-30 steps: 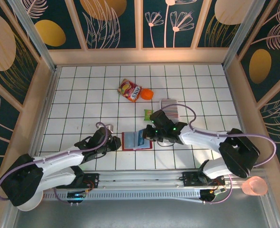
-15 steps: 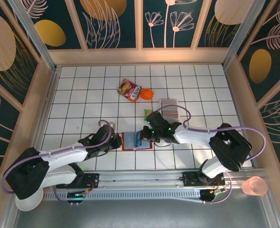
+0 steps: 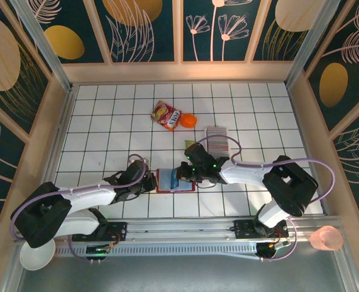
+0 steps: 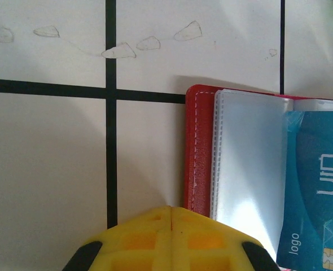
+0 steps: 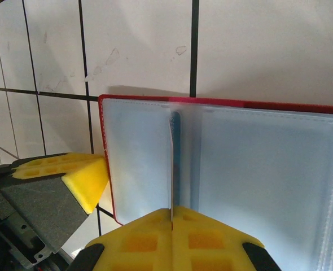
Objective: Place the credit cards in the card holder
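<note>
My left end effector [image 4: 171,210] is closed against the left edge of the open card holder [image 3: 175,180], near-centre on the worktop [image 3: 106,121]. My right end effector [image 5: 171,211] grips a card [image 5: 171,164] edge-up over its fold.

Your table [image 3: 94,121] is white tile with a black grid; the open red card holder [image 3: 166,180] lies near its front, and 1 stack of credit cards [image 3: 218,135] sits further back on the right. You also have 1 red-and-yellow snack packet [image 3: 166,115] with an orange object [image 3: 188,121] just beside it; a small green item [image 3: 188,144] lies between those and the holder.

Top cam overhead, whole table [image 3: 106,128], wrist cams v. close, facing down, both share card holder [image 4: 199,147]
</note>
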Robot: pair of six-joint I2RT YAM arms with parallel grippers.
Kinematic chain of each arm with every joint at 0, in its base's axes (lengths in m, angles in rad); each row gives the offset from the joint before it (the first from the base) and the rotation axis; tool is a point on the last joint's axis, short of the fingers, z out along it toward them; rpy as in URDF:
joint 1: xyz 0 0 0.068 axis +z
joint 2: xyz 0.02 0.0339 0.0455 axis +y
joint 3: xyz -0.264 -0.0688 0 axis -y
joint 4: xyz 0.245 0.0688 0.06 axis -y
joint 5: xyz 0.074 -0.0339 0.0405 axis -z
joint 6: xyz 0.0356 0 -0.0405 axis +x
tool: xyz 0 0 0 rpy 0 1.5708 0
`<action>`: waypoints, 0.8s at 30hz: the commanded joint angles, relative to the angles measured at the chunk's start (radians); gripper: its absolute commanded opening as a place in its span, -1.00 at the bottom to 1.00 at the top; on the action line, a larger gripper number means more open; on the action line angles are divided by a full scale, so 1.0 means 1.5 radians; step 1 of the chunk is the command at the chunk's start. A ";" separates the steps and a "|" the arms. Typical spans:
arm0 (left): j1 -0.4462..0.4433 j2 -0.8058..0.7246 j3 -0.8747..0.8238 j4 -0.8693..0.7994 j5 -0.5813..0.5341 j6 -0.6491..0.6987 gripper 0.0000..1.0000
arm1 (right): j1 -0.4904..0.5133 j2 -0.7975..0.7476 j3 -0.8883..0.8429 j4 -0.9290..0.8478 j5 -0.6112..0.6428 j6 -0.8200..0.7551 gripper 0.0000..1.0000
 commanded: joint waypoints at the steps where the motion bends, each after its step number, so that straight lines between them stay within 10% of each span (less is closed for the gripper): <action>1: -0.004 0.020 -0.014 0.020 0.020 0.008 -1.00 | 0.006 0.015 -0.005 0.038 0.002 0.020 -1.00; 24: -0.004 0.022 -0.015 0.019 0.017 0.009 -1.00 | 0.000 -0.017 0.014 -0.081 0.095 -0.053 -1.00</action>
